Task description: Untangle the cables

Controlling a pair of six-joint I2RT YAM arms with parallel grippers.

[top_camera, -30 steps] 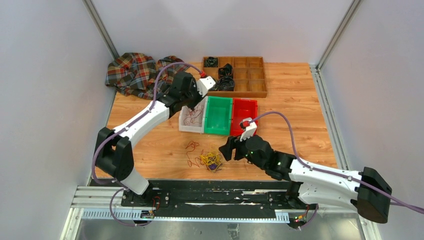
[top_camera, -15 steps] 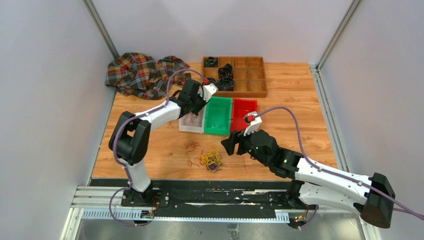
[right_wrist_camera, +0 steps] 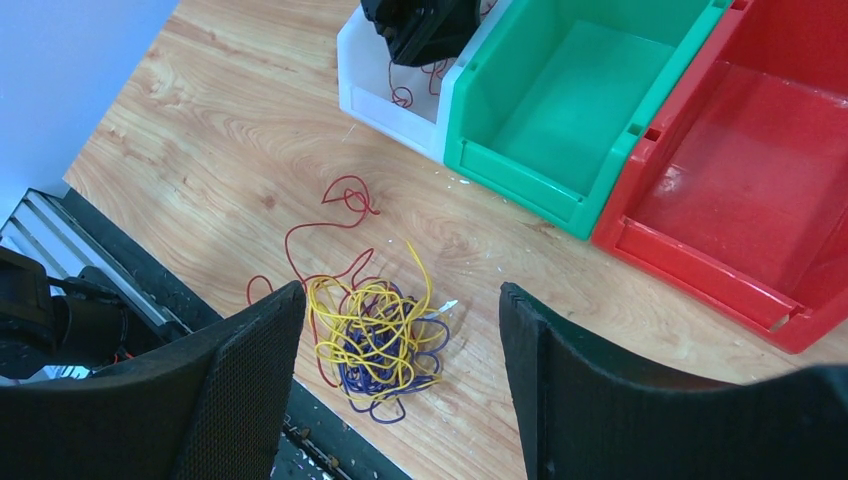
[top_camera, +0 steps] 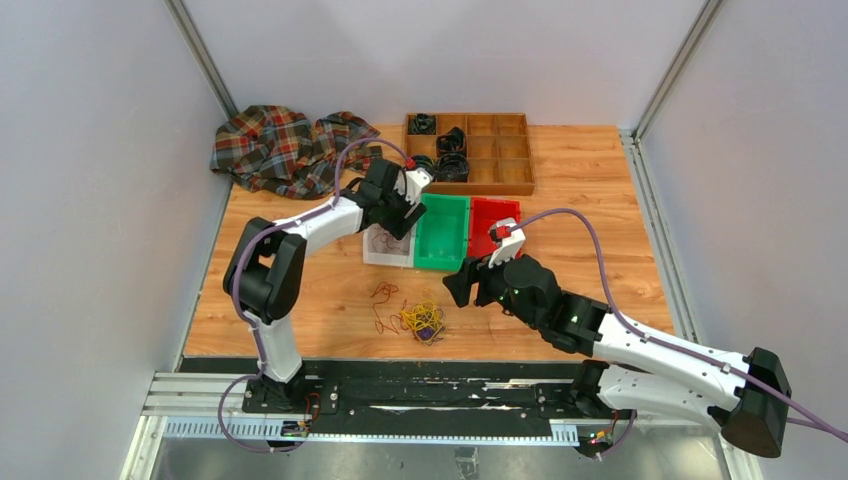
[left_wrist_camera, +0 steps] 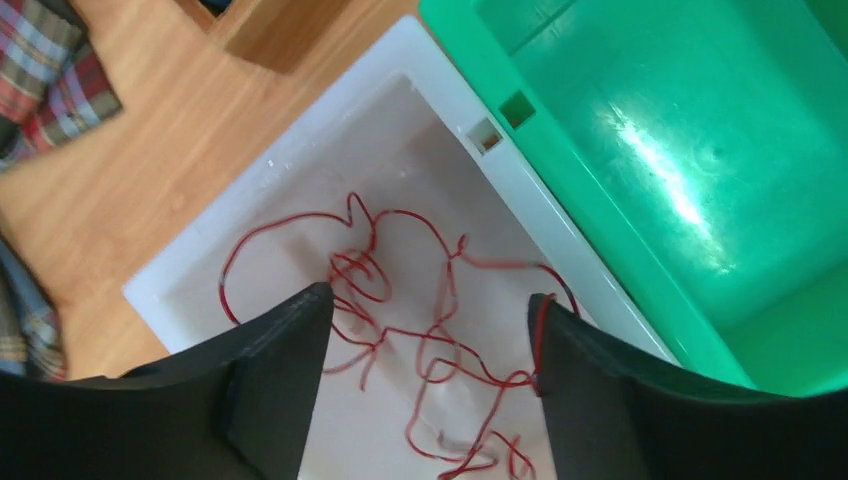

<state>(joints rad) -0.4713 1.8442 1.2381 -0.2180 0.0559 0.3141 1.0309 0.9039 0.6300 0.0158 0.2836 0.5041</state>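
- Cables (right_wrist_camera: 375,335) in yellow, dark blue and red lie knotted in a loose heap on the wooden table (right_wrist_camera: 200,130), at the lower centre of the right wrist view. The heap has no clear long axis, but one red strand trails out toward the upper left, at the bins.
- The top view shows that heap only as a small clump at lower middle. The colours separate properly only from the right wrist.
- The left wrist view looks most closely down into the white bin (left_wrist_camera: 300,148). Red cables (left_wrist_camera: 400,340) curl there in thin loops on smooth plastic, spread along the bin's length from upper left to lower right.
- The left gripper (left_wrist_camera: 430,300) hangs over that bin with its black fingers well apart. A red strand runs by the inner edge of the finger at frame right, and I cannot tell if it touches.
- The right gripper (right_wrist_camera: 402,290) hovers to the right of the heap, its textured fingers wide and empty.
- A glossy green bin (left_wrist_camera: 640,150) touches the white one, with a red bin (right_wrist_camera: 740,180) beside it.
- The top view takes in a wooden compartment tray (top_camera: 470,188) holding black coils (top_camera: 452,165), and a rumpled plaid cloth (top_camera: 270,148) at upper left.
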